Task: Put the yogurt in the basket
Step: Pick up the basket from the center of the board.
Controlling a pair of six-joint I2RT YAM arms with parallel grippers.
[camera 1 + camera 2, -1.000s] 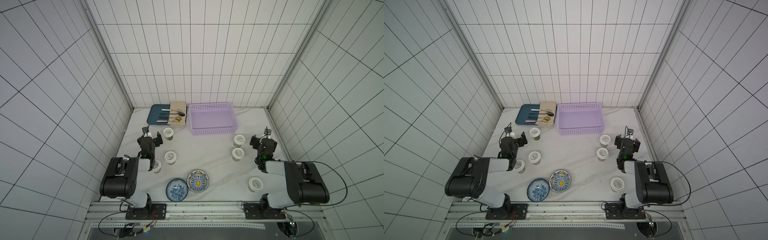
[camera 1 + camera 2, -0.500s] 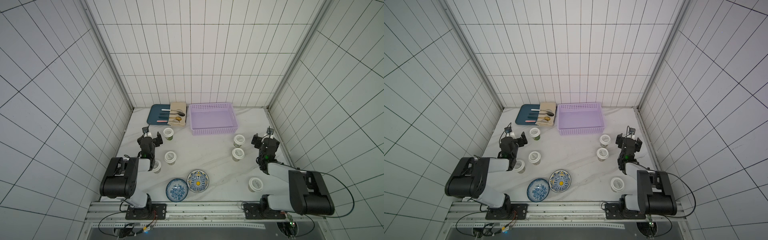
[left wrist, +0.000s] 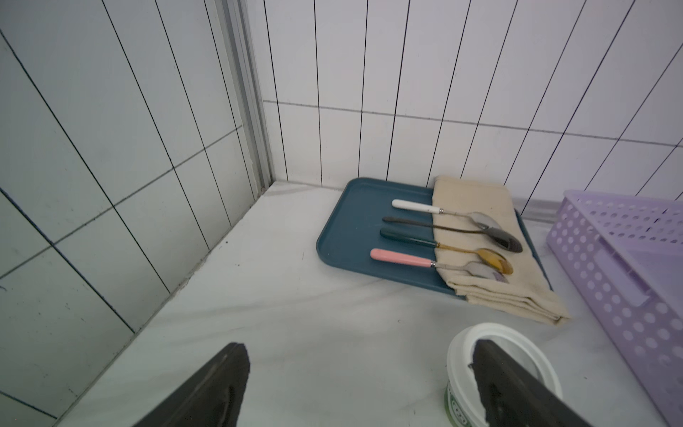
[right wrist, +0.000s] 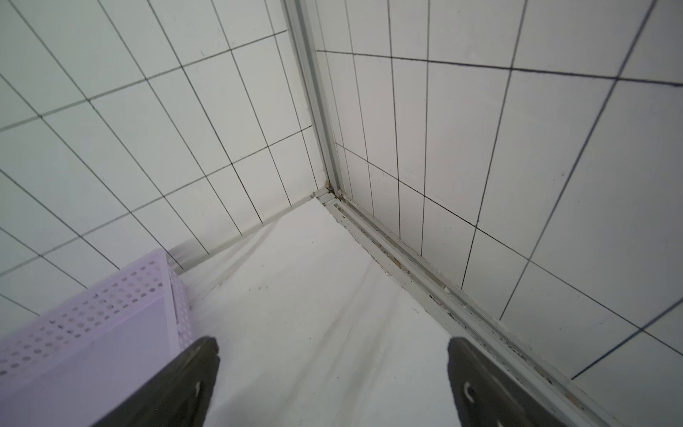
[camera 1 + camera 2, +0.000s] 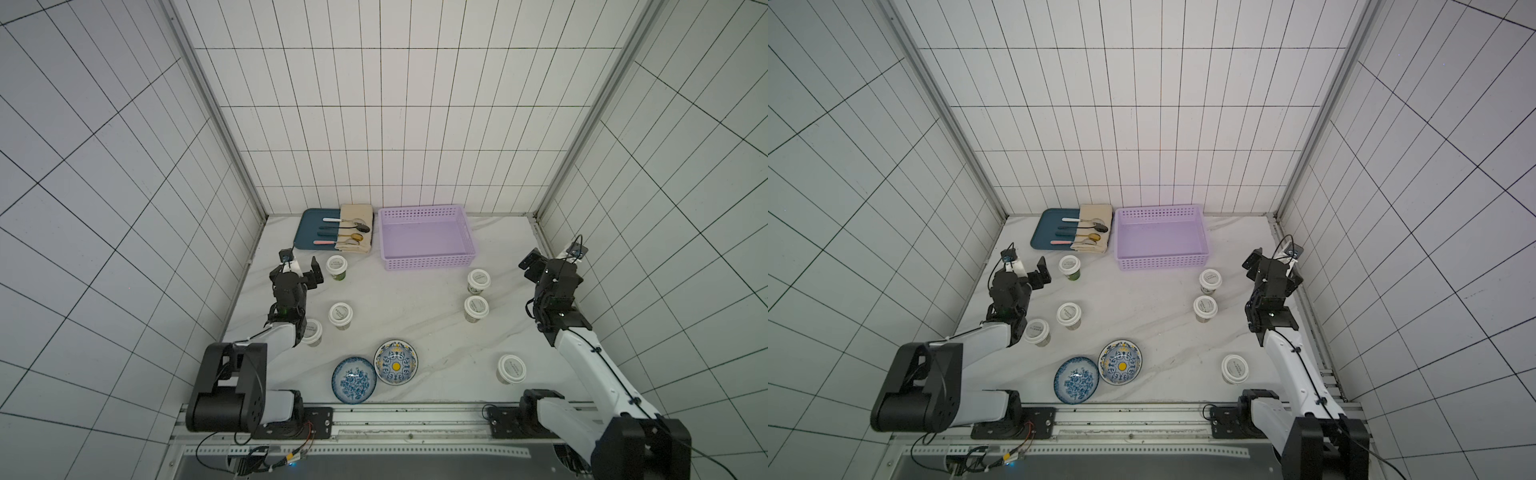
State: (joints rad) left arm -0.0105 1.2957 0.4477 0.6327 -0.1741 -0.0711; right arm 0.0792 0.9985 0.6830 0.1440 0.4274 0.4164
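your left hand (image 5: 302,270) is wide open and holds nothing. one of its fingers (image 3: 517,388) is just beside the far left cup (image 5: 336,266). in the left wrist view that finger hides part of the cup's white lid. your right hand (image 4: 332,349) is wide open too, with only bare worktop (image 4: 314,295) between its fingers. it is by the right wall, apart from the cups.

all six yogurt cups (image 5: 1068,312) stand upright on the worktop, and none is in the basket (image 5: 428,262). three are on the left: the far left cup, the middle left cup (image 5: 340,314) and the near left cup (image 5: 311,330), which is right by your left arm. three are on the right: the far right cup (image 5: 478,279) and the middle right cup (image 5: 476,306) are close together, in front of the basket's right end. the near right cup (image 5: 512,368) stands alone near the front edge.

the lilac basket is at the back of the worktop. just beside it on the left is a dark blue tray (image 5: 309,232) with a cloth (image 5: 355,212) and four spoons (image 5: 353,226). two blue bowls (image 5: 354,380) sit side by side near the front.
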